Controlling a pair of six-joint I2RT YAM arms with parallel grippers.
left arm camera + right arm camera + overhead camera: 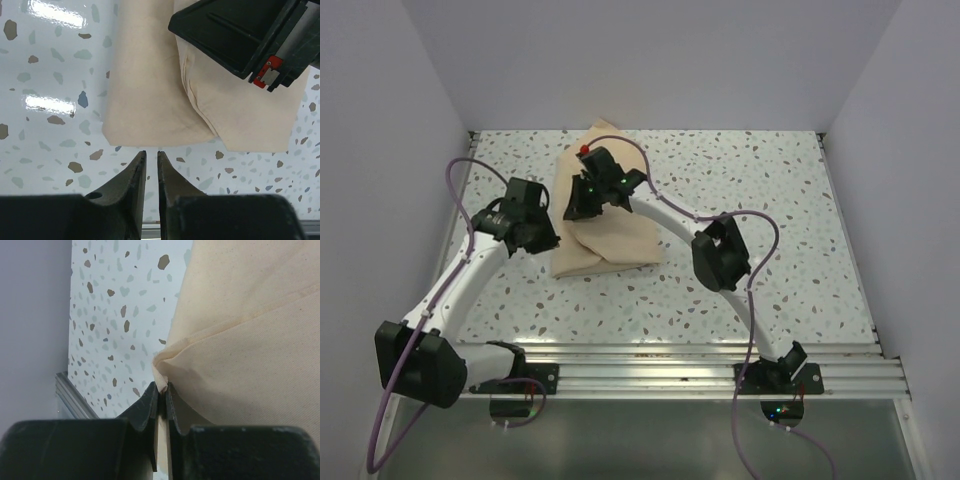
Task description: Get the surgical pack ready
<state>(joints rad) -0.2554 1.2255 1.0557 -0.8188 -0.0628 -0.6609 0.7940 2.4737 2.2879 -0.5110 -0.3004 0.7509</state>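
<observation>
Two claws work at one tan cloth bundle [610, 240]. It lies on the speckled desk [770, 200], left of the middle, with its far corner reaching the far edge. The bundle is folded over itself in overlapping flaps, and whatever it wraps is hidden under the cloth. The right claw [162, 390] is clenched on a folded edge at the bundle's left side, about midway along it, and the cloth pinched between its fingertips bunches into a small ridge. The left claw [151, 156] sits just off the bundle, on the side toward the desk's left edge, over bare desk. Its fingers are drawn almost together with only a thin slit between them, holding nothing.
</observation>
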